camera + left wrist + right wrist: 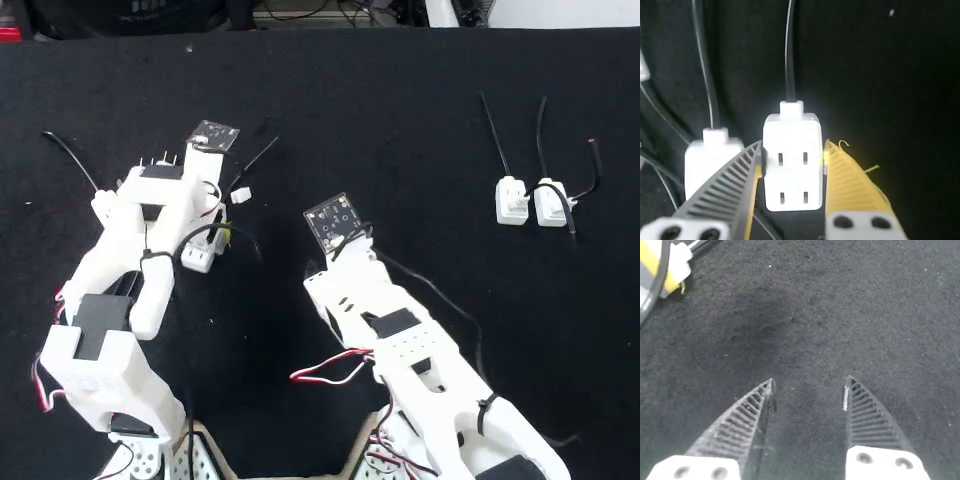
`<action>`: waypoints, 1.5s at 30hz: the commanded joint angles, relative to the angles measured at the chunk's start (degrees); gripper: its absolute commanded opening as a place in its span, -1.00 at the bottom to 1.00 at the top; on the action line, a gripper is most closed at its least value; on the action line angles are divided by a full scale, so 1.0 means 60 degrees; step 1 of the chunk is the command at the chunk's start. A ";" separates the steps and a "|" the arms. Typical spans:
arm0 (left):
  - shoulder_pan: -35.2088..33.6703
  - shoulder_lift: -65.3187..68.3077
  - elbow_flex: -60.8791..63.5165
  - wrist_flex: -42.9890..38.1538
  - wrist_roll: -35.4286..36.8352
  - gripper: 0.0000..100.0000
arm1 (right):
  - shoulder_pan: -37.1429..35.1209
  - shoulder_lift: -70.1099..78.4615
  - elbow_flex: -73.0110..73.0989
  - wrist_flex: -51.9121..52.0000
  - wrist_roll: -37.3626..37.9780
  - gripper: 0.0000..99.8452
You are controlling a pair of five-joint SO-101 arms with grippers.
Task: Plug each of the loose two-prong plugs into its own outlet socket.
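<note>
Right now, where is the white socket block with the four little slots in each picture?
High view: socket block left of centre, under the left arm's tip.
Left wrist view: middle, between the left end effector's fingers.
Right wrist view: probably the white bit at a corner, beside yellow.
Shared landmark: the yellow finger pad beside it.

The high camera looks steeply down on the black worktop, with the arm bases at the lower edge of the frame and the far edge at the top. The left wrist camera looks along the left claw, very near the white outlet block it grips. The right wrist camera faces down past the spread right claw, close to the worktop, and catches the left claw's yellow pad farther off.
</note>
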 commanded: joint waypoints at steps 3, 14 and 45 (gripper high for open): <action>-0.0476 -0.1773 -0.0857 0.2242 0.0132 -0.93 | -0.0073 -0.0300 -0.0051 -0.0249 -0.0015 -0.61; -0.0198 -0.4337 0.1341 0.3824 -0.0615 -0.81 | 0.1773 -0.0374 -0.0359 -0.0234 -0.0088 -0.61; -0.3319 -0.8000 0.7773 -0.1099 -0.2696 -0.47 | 0.1788 -0.0374 -0.0403 0.0161 -0.0059 -0.61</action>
